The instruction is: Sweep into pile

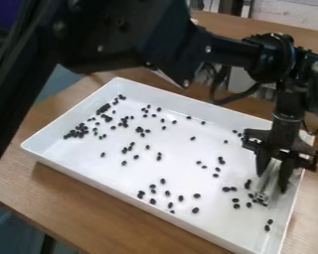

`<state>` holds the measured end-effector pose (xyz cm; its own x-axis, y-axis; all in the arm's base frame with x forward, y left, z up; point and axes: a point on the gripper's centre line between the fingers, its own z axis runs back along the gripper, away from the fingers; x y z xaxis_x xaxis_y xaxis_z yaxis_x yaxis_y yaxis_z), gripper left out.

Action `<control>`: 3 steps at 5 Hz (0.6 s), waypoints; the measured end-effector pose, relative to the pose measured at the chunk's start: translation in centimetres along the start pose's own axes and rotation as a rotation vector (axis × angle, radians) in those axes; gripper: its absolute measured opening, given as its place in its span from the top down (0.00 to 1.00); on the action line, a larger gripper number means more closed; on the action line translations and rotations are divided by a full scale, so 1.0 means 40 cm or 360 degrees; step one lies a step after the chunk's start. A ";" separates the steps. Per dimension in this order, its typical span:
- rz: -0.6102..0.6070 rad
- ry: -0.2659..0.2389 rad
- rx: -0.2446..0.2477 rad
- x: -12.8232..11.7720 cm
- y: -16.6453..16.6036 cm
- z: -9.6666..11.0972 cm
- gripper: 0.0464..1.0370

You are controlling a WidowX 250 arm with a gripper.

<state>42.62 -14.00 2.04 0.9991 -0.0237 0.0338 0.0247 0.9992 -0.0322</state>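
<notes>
"Where is your claw [272, 182]?"

"I have it hanging over the right end of the white tray [141, 190], as the camera sees it. It looks clamped on a pale sweeping tool [269, 173], one finger on each side."

"What could go wrong?"

"If I push too fast, the beans [196, 210] could roll away and not bunch up. If I press too low, the sweeping tool could bend or twist loose, or shove the tray over the tabletop [75, 191]. If I go too high, I'd miss them."

"So where are the beans?"

"All over the tray. A few sit just beside the tool's tip, under my claw. Lots more are well apart from it, out to the tray's far left corner."
</notes>
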 end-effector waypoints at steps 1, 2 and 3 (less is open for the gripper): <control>0.0071 0.0047 0.0056 0.001 0.101 -0.011 0.66; 0.0170 0.0064 0.0109 -0.020 0.230 -0.004 0.66; 0.0281 0.0078 0.0178 -0.047 0.338 0.002 0.66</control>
<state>41.10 -0.46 1.62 0.9881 0.1531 -0.0116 -0.1518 0.9853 0.0780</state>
